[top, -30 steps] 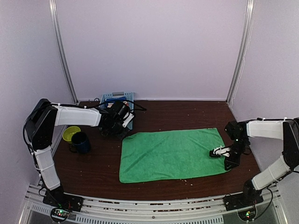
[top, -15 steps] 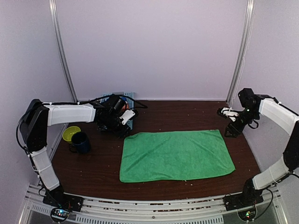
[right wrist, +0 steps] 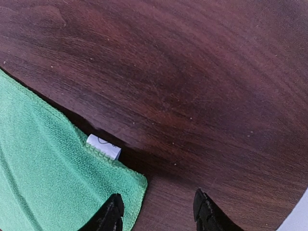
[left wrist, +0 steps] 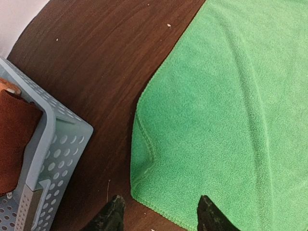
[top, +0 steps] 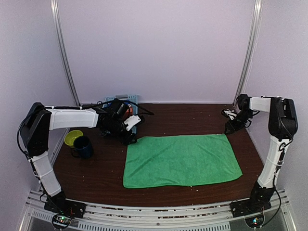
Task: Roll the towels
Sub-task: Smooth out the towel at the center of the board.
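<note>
Dark brown wood-grain tabletop (top: pixel 192 115), pale specks (left wrist: pixel 168 25) scattered over it. Light blue perforated plastic basket (top: pixel 117 99) at far edge, left of middle; wall of round holes, one slotted opening low in that wall in left wrist view. Yellow-green bowl (top: pixel 72 137) near left edge, mug (top: pixel 84 147) touching it on near side, dark blue or black, hard to tell. Two metal poles (top: pixel 65 53) upright at far corners, plain lilac walls (top: pixel 159 48) behind. Slotted metal rail (top: pixel 159 214) along near edge
</note>
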You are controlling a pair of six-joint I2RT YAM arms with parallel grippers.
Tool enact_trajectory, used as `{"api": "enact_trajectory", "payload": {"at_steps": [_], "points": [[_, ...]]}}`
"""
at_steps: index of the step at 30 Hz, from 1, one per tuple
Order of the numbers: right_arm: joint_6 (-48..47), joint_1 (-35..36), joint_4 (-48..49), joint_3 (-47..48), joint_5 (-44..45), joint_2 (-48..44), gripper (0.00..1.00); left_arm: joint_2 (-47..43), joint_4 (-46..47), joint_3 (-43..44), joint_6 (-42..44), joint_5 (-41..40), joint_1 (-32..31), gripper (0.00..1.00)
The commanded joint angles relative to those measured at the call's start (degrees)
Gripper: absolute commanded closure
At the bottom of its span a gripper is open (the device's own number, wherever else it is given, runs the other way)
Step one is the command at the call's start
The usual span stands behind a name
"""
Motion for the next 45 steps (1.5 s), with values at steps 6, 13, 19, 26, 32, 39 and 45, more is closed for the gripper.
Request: {"api": "enact_trajectory", "payload": {"at_steps": [6,13,19,26,32,39,45], "points": [[0.52,0.59,-4.43,5.4,-3.63,6.57,0.56,1.08,2.51,-1.56,1.4,0.59,0.84,0.52],[-1.51,0.59,-5.56,6.16,-5.84,9.97,0.65,1.5,2.95,-1.61,0.6,-1.54,0.78,0.54],[-1.69,0.6,-5.04,6.37,-8.56,10.58,0.91,2.15,4.04,-2.44,-0.06,-2.53,0.93,0.53],[-0.87,0.58,-1.75,4.15,-10.45,7.57,1.0,2.14,5.78,-3.17,-2.13,-3.39,1.7,0.52],[0.29,0.25,-0.2,2.7,-10.49,6.53,1.0,1.31,8.55,-5.33,-2.53,-0.41,3.19,0.5],[0.3,0.25,-2.01,4.01,-11.59,8.32,1.0,2.96,8.76,-4.18,1.75,4.23,3.15,0.53],[-0.1,0.25,-2.27,4.1,-12.16,8.42,1.0,6.56,7.41,1.21,3.27,5.13,3.13,0.58]]}}
